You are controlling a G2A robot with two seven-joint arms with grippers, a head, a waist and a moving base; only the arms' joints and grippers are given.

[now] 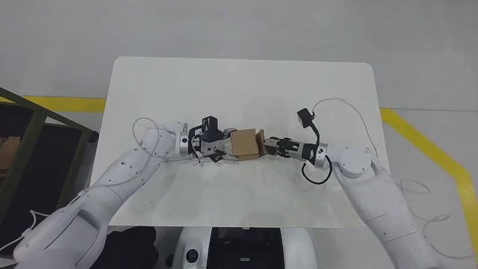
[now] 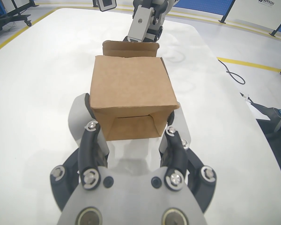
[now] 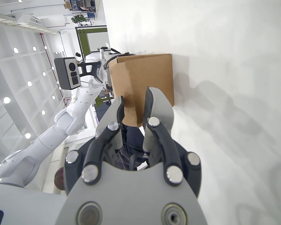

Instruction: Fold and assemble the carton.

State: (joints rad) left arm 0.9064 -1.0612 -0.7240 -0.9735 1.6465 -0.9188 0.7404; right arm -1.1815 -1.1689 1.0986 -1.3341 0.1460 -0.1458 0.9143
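Observation:
A small brown carton (image 1: 245, 144) lies on its side in the middle of the white table (image 1: 224, 82), between my two grippers. My left gripper (image 2: 131, 115) is shut on the carton (image 2: 131, 85), one finger pressed on each side wall at its near open end. That end shows partly folded inner flaps. At the far end an upright flap (image 2: 131, 47) stands up. My right gripper (image 3: 135, 108) is partly open around that flap, at the cardboard edge of the carton (image 3: 152, 76). From above, the left gripper (image 1: 216, 149) and right gripper (image 1: 270, 147) face each other across the carton.
A thin cable (image 1: 351, 112) loops over the table's right part near the right arm, and a dark cable (image 2: 234, 76) lies off the table's edge. A green frame (image 1: 30, 134) stands beside the table's left side. Bare tabletop surrounds the carton.

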